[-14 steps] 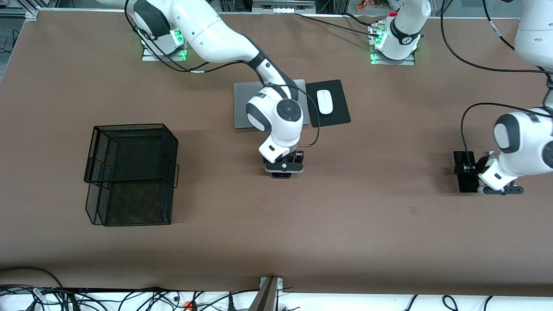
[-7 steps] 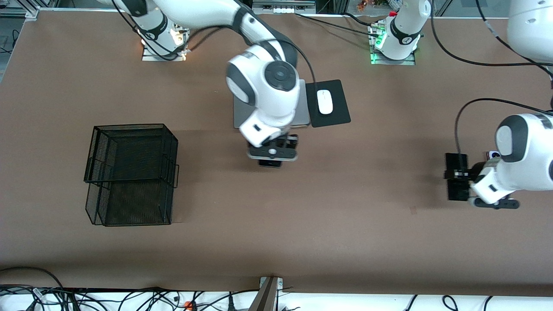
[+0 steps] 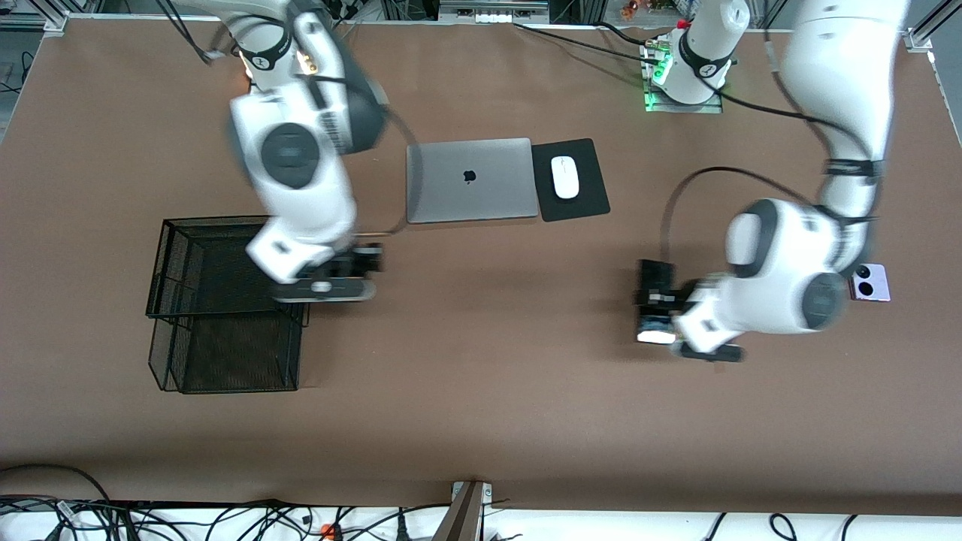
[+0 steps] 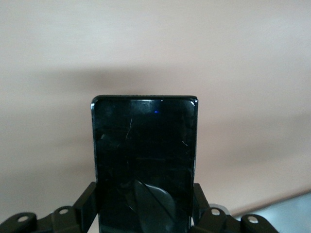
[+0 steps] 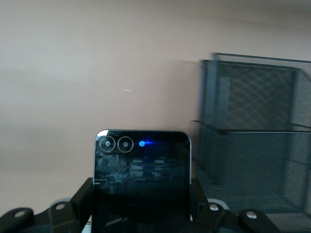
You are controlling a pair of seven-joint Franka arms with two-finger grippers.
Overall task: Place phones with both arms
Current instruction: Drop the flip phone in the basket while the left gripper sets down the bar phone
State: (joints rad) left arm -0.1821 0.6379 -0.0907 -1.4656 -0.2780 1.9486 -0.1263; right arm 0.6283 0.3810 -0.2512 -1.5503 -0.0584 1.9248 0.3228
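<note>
Worktop (image 3: 481, 421): brown, carrying all items below.

Right gripper (image 3: 353, 272): up over the worktop at the rack's edge toward the laptop. Jaws closed on the flip phone (image 5: 142, 179), a black square with two ringed lenses and a blue light; its edges sit between the two fingers (image 5: 80, 204).

Left gripper (image 3: 661, 300): up over bare worktop, at about 9 o'clock from the lilac phone in the front view. Jaws closed on the slab phone (image 4: 144, 162), long, black and glossy, gripped by its long edges.

Lilac phone (image 3: 870, 282): flat on the worktop toward the left arm's end, two round black circles up, partly covered by the left arm.

Rack (image 3: 225, 300): black wire mesh, two-tiered, toward the right arm's end.

Laptop (image 3: 471, 180): grey, shut, mid-worktop.

Mouse (image 3: 565, 177): white, on a black pad (image 3: 590, 203) just beside the laptop.
</note>
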